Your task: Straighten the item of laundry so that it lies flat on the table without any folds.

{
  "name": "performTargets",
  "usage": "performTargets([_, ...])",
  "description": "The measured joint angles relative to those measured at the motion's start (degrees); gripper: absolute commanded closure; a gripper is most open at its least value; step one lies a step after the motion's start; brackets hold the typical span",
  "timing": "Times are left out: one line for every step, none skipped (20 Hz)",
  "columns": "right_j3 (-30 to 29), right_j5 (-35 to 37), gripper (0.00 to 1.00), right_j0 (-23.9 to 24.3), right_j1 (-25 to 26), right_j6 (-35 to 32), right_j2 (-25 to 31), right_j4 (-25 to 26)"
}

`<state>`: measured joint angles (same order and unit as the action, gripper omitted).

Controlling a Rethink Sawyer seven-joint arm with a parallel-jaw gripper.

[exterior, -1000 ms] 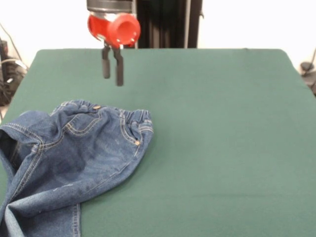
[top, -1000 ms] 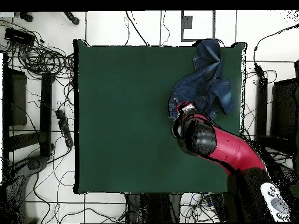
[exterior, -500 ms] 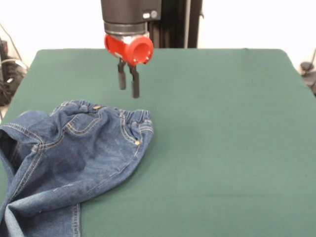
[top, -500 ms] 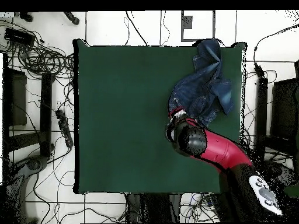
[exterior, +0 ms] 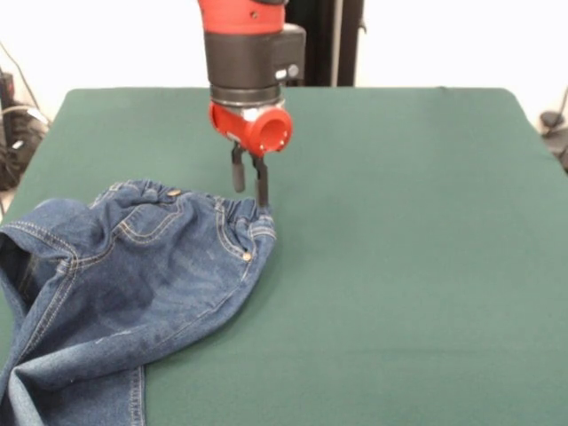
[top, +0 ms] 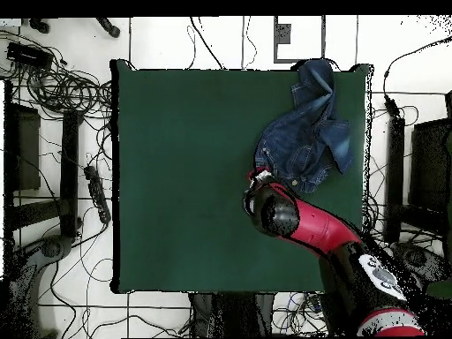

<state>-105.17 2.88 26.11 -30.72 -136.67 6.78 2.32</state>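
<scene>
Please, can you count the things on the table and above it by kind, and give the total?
Jeans: 1
Gripper: 1
Table: 1
Total: 3

One camera sits low and close across the table (exterior: 426, 266), facing the arm — the other hangs high, looking straight down. Both share the green top, turned half round.

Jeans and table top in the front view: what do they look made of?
The jeans look like blue denim: woven texture, tan stitching, rivets, gathered waistband. The table top looks like matte dark green felt or similar cloth, with no glare; the exact material is uncertain.
</scene>
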Motion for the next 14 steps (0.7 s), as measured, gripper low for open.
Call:
performTargets([0.0,-0.4,0.0,0.1,0.5,0.0,0.0,0.0])
performTargets([0.0,-1.1,0.0,0.2,1.3,0.0,0.0,0.0])
performTargets([0.0,-1.3,0.0,0.3,1.6,0.0,0.0,0.0])
performTargets([0.1,-1.9,0.0,0.3,2.4,0.0,0.0,0.0])
performTargets([0.1,-1.9,0.0,0.3,2.6,0.0,0.0,0.0])
performTargets([0.1,-2.0,0.0,0.3,2.8,0.0,0.0,0.0])
performTargets([0.1,-2.2,0.0,0.5,3.2,0.0,0.1,0.0])
performTargets([0.2,-2.2,0.0,0.7,3.6,0.0,0.2,0.0])
performTargets([0.2,-2.2,0.0,0.9,3.8,0.0,0.2,0.0])
performTargets([0.2,-2.2,0.0,1.3,4.0,0.0,0.3,0.0])
performTargets([0.3,-2.2,0.0,1.6,4.0,0.0,0.3,0.0])
performTargets([0.3,-2.2,0.0,1.8,4.0,0.0,0.3,0.0])
performTargets([0.3,-2.2,0.0,2.0,4.0,0.0,0.3,0.0])
performTargets([0.3,-2.2,0.0,2.0,4.0,0.0,0.3,0.0])
